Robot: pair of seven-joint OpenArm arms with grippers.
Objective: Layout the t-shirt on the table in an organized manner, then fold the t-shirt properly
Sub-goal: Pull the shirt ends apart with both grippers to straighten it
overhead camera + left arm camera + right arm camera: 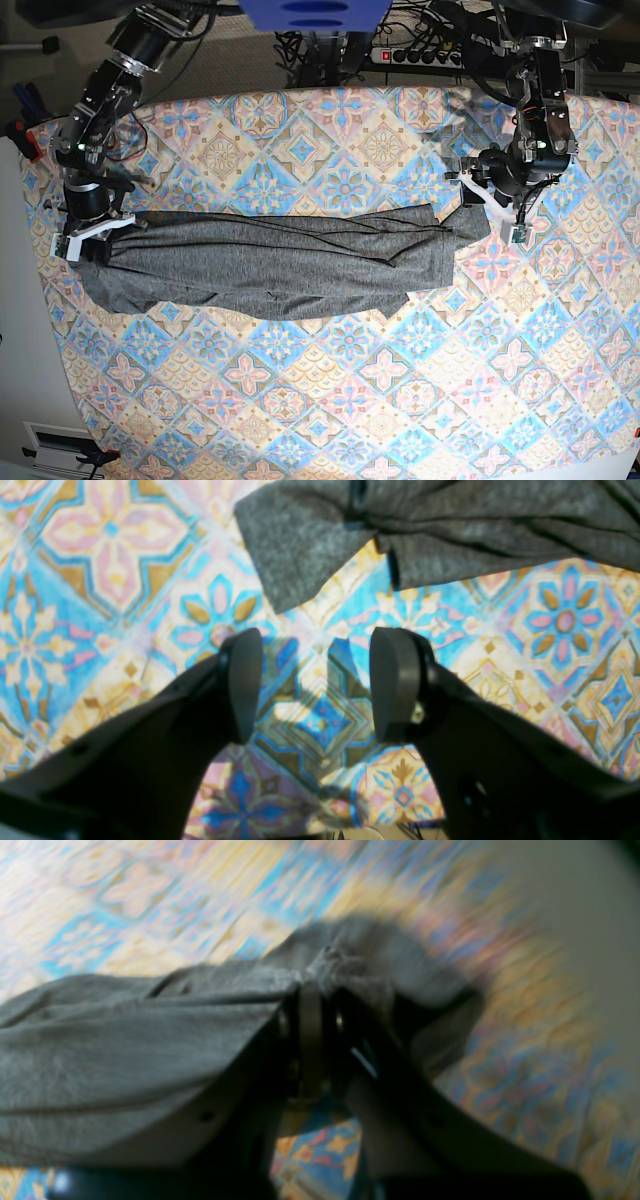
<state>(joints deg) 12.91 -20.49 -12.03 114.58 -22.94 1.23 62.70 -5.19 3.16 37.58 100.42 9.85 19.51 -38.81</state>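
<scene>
Over the table (pixel 330 400), left hand (pixel 316 685) seemingly empty.

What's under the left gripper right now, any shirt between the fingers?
Under the left gripper only the patterned table shows, its jaws open with nothing between. The t-shirt corner lies just beyond the fingertips. The table under the shirt is covered.

Bright, soft shadows, R wrist blurred

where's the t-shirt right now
In the base view the t-shirt lies stretched across the table, its left end pinched by the right gripper.
</scene>
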